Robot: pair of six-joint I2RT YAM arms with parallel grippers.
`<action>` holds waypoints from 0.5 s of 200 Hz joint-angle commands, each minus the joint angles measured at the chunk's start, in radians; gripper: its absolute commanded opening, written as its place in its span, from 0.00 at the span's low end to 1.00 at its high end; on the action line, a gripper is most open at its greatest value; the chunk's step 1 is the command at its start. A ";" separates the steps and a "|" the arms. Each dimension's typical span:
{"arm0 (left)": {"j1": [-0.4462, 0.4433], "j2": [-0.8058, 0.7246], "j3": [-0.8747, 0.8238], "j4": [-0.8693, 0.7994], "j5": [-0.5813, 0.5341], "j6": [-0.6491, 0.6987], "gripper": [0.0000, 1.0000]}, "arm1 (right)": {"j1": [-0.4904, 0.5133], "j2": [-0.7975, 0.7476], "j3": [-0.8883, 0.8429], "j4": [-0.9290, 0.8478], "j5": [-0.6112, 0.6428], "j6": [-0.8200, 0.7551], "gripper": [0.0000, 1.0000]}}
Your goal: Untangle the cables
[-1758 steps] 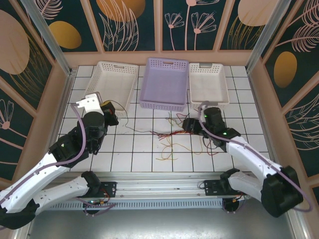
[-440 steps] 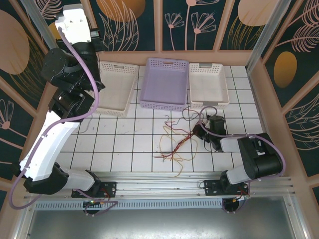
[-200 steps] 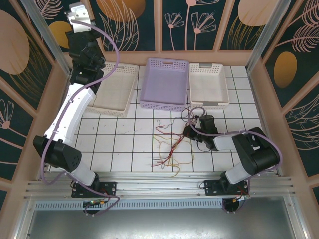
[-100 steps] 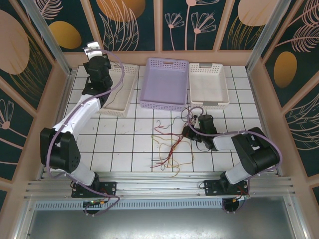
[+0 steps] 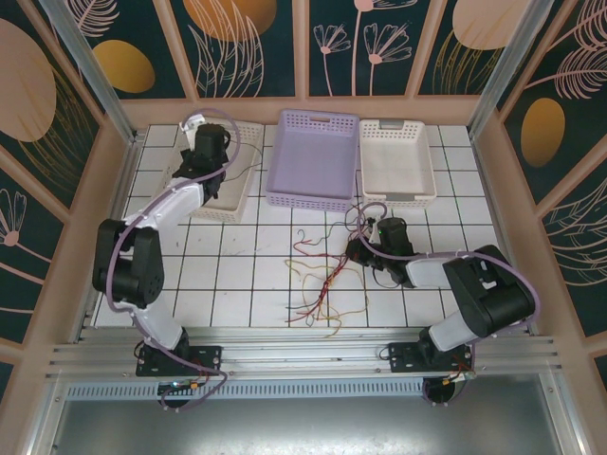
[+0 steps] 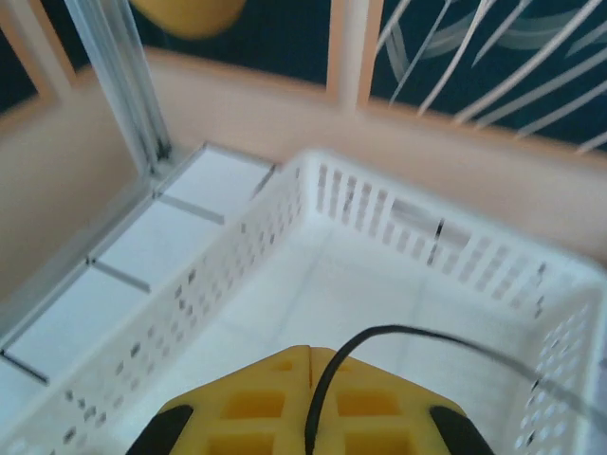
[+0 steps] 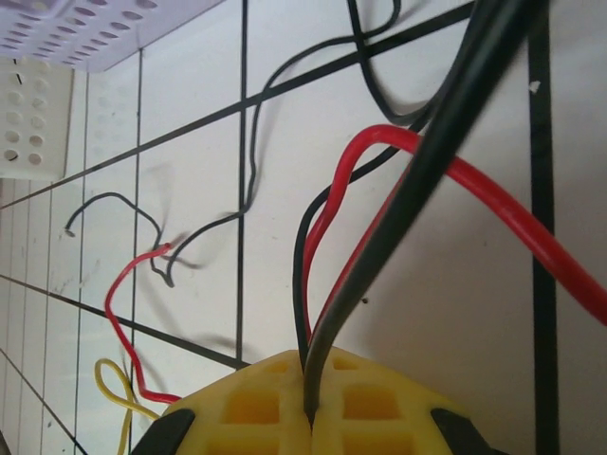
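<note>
- Left arm has come down from high by the back-left panel and now reaches over the left-hand white perforated plastic basket (image 5: 248, 142). The right arm and the pile have barely shifted in the last second.
- left gripper (image 6: 311, 365): yellow pads pressed together, pinching a thin black cable (image 6: 379, 332). The cable loops up out of the seam and trails off to the right across the basket's inside.
- Under and ahead of it are the basket floor and its far corner walls. The white tiled tabletop (image 6: 123, 256) lies just outside the rim, beside an aluminium post (image 6: 123, 85).
- right gripper (image 7: 308, 379): pads together, clamped on a black cable (image 7: 417, 180) that rises steeply from the seam.
- A red cable (image 7: 455, 175) arcs into the same spot. Can't tell if it's actually pinched or only lying against the pads.
- That gripper sits low on the tiles, near the front of the right-hand white basket (image 5: 396, 161).
- The rest of the tangle of thin red, yellow and black cables (image 5: 318, 280) lies loose mid-table, in front of the lavender perforated basket (image 5: 313, 152) and clear of it.
- A yellow loop (image 7: 109, 379) lies flat on the tiles beside the right gripper's pads.
</note>
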State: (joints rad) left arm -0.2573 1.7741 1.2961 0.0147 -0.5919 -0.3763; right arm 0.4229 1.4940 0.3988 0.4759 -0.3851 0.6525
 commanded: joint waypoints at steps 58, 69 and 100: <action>0.097 0.174 0.127 -0.208 0.077 -0.189 0.05 | 0.025 -0.039 -0.005 0.038 -0.029 -0.011 0.00; 0.099 0.188 0.139 -0.228 0.075 -0.198 0.06 | 0.030 -0.036 -0.003 0.037 -0.031 -0.011 0.00; 0.106 0.198 0.149 -0.254 0.060 -0.214 0.14 | 0.040 -0.032 0.003 0.033 -0.032 -0.013 0.00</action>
State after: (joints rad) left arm -0.1570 1.9579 1.4082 -0.1814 -0.5282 -0.5533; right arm 0.4469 1.4788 0.3985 0.4759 -0.3950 0.6525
